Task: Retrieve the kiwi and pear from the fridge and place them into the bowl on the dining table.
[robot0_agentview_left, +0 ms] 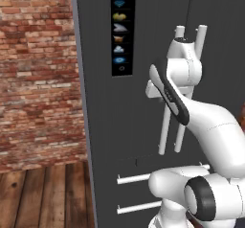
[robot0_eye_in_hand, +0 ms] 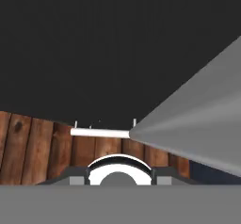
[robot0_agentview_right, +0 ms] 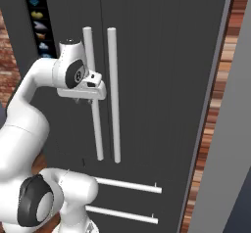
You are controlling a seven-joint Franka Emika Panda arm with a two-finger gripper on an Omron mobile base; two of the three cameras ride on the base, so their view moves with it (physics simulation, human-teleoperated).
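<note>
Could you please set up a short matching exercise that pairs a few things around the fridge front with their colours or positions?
Column one:
1. fridge
2. icon strip
3. brick wall
4. long upright handles

Column two:
A. white, standing side by side
B. red-brown, left of the fridge in the left base view
C. dark grey, doors shut
D. black with coloured symbols, high on the door

Pairs: 1-C, 2-D, 3-B, 4-A
</note>
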